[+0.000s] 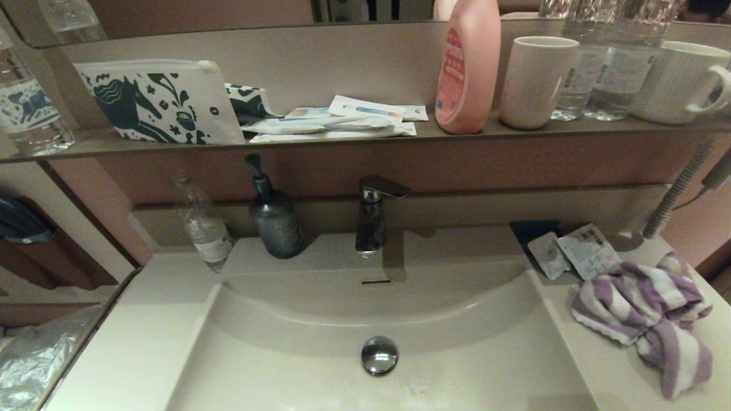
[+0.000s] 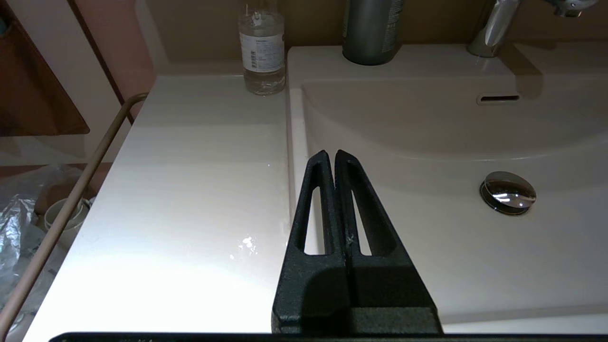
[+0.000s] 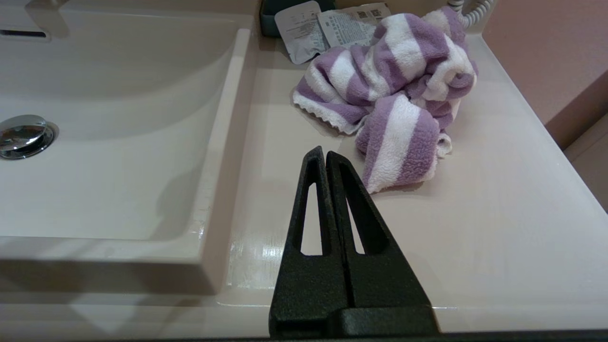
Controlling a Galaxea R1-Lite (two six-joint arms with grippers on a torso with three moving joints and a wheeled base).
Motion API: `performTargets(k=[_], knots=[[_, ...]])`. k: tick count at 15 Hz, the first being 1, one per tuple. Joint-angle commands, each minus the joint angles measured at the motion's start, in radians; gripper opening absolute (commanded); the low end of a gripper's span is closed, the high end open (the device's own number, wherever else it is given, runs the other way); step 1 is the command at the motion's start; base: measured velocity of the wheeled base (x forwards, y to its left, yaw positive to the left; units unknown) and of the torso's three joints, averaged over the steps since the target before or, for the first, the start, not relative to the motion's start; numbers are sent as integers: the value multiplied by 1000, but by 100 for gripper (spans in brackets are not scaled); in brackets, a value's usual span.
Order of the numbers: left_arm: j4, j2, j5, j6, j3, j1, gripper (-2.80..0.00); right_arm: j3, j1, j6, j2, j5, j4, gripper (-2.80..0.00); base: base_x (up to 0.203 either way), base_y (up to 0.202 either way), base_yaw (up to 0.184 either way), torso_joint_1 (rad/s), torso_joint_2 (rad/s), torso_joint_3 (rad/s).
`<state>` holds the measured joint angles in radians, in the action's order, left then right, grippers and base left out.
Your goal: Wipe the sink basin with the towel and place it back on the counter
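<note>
Cream-white counter (image 1: 143, 342) surrounds the sink basin (image 1: 457, 365); the towel (image 1: 645, 311) lies crumpled on its right side. Left gripper (image 2: 331, 154) and right gripper (image 3: 321, 152) hover with jaws pressed together, empty.

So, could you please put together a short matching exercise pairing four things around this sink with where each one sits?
Things:
1. the towel
2. drain plug
3. pink bottle
4. dark pump dispenser

Places:
A. on the shelf, next to a cream cup
B. bunched on the counter, on the robot's right of the sink basin
C. behind the basin, on the robot's left of the faucet
D. in the floor of the basin

Pairs: 1-B, 2-D, 3-A, 4-C
</note>
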<state>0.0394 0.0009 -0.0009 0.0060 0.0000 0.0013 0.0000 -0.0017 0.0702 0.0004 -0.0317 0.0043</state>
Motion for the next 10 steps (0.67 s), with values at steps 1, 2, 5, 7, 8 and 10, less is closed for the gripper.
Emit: performTargets(k=[1,2,5,7,8,10], knots=[[1,1,-1,0,0,0,-280,0,0,-1,0,-1,0,-280,0,0,0,0,0,0],[1,1,-1,0,0,0,-280,0,0,-1,0,1,0,-280,0,0,0,0,0,0],[1,1,1,0,0,0,-280,0,0,0,0,-1,0,-280,0,0,0,0,0,0],[1,1,-1,0,0,0,-280,0,0,-1,0,1,-1,-280,0,0,0,0,0,0],[1,1,-1,0,0,0,-280,0,0,-1,0,1,-1,-280,0,0,0,0,0,0],[1,1,0,0,0,0,-280,0,0,-10,0,1,-1,-280,0,0,0,0,0,0]])
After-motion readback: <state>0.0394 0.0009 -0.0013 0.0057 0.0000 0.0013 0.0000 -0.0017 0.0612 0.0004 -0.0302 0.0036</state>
